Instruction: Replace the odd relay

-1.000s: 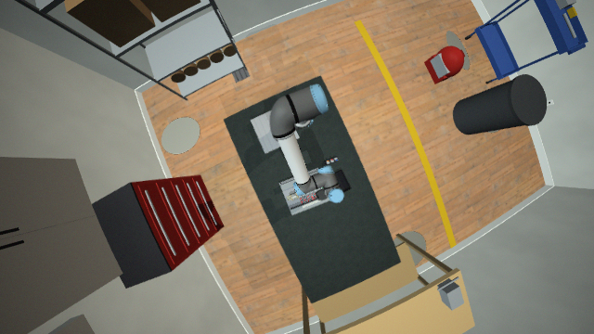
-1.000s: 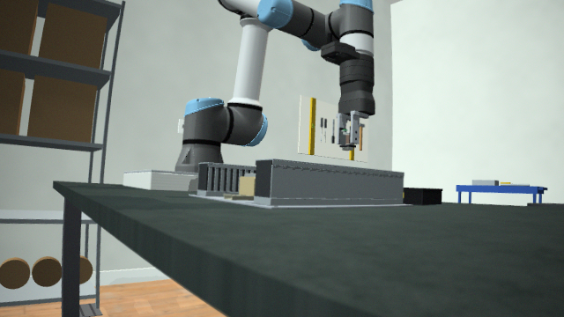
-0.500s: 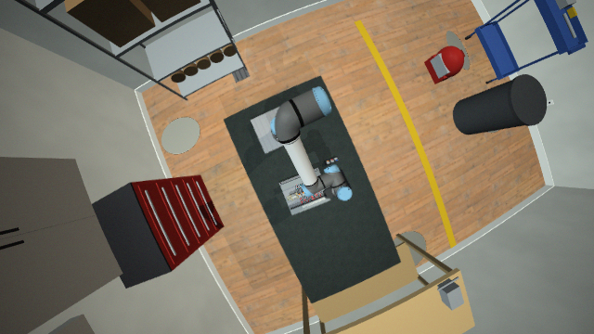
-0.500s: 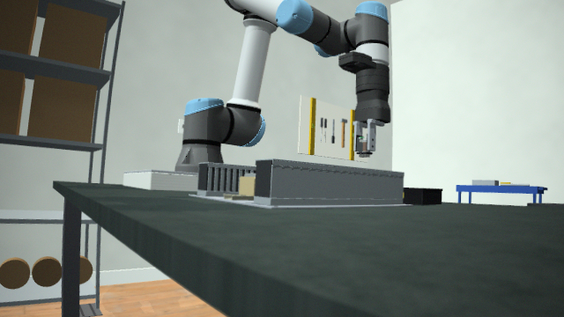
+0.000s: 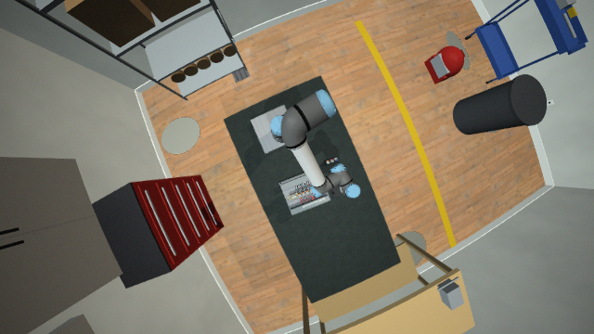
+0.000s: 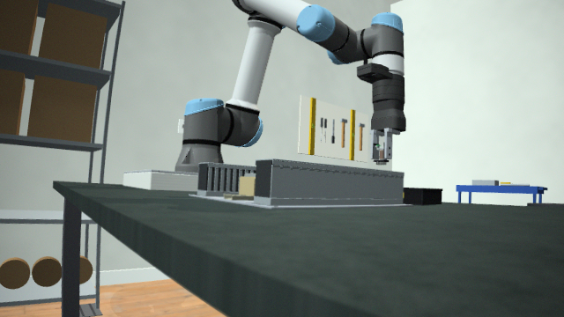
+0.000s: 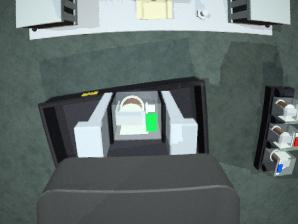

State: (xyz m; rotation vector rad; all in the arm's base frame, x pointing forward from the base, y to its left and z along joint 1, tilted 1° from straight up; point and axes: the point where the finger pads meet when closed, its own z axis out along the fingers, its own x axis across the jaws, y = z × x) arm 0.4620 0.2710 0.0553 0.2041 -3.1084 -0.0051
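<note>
Your gripper (image 6: 382, 151) (image 7: 137, 107) is clamping the green-button relay (image 6: 381, 153) (image 7: 138, 117), holding it upright above the black tray (image 6: 424, 196) (image 7: 202, 117), off the table (image 6: 330, 246). Three spares (image 7: 285, 109), blue- and red-button ones among them, are sitting in a black rack (image 7: 265, 127) beside the tray.

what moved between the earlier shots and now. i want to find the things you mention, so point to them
The gripper (image 6: 382, 151) (image 7: 137, 107), shut on the green-button relay (image 7: 137, 117), moved away from the arm's base, rightward in the exterior view, and now hangs above the black tray (image 6: 423, 196) (image 7: 202, 120). Nothing was visibly let go. The tray and rack (image 7: 260, 145) stayed put.
</note>
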